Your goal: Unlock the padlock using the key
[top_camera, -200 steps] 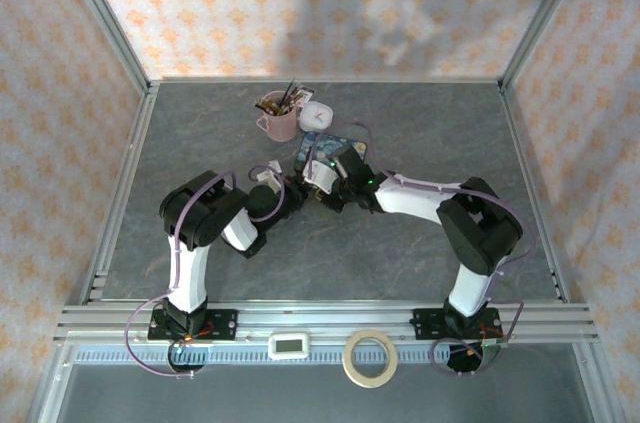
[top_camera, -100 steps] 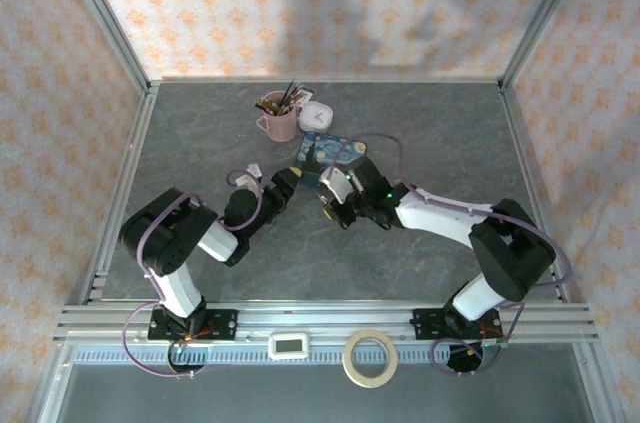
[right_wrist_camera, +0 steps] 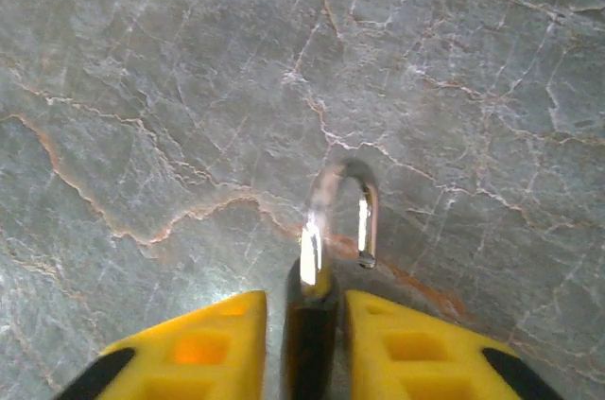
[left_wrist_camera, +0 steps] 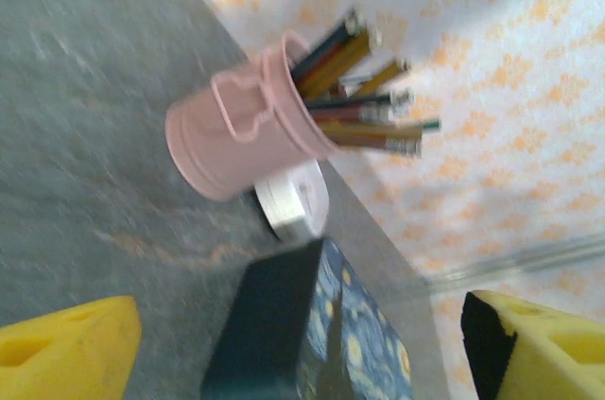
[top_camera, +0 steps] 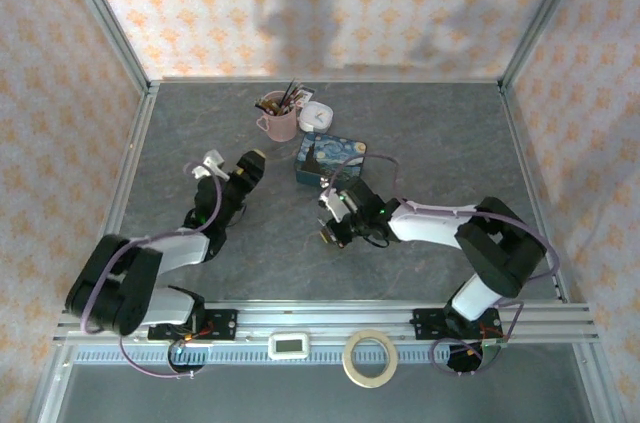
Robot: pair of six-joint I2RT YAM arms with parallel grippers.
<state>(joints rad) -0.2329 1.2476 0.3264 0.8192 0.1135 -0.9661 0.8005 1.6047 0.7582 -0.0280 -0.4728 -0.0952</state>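
Note:
The padlock [right_wrist_camera: 310, 334] has a dark body and a silver shackle [right_wrist_camera: 342, 182] sprung open, one end hanging free. It stands between the yellow fingers [right_wrist_camera: 203, 348] of my right gripper [right_wrist_camera: 302, 310], just above the grey table. A strip of table shows between the left finger and the body, so the jaws stand slightly open around it. From above, the right gripper [top_camera: 330, 231] is mid-table with the padlock [top_camera: 325, 237] at its tip. My left gripper [top_camera: 251, 160] points at the pink mug, its jaws [left_wrist_camera: 302, 353] wide open and empty. The key is hidden.
A pink mug [top_camera: 280, 121] of brushes and a white round box [top_camera: 316, 115] stand at the back. The blue Starry Night tin [top_camera: 330, 158] lies just beyond the right gripper, well away from the left one [left_wrist_camera: 284, 334]. Metal rails edge the table [top_camera: 440, 133].
The left arm drew back to the left, away from the right gripper, and its jaws opened wide. The right gripper swung toward the near side with the padlock and loosened its jaws.

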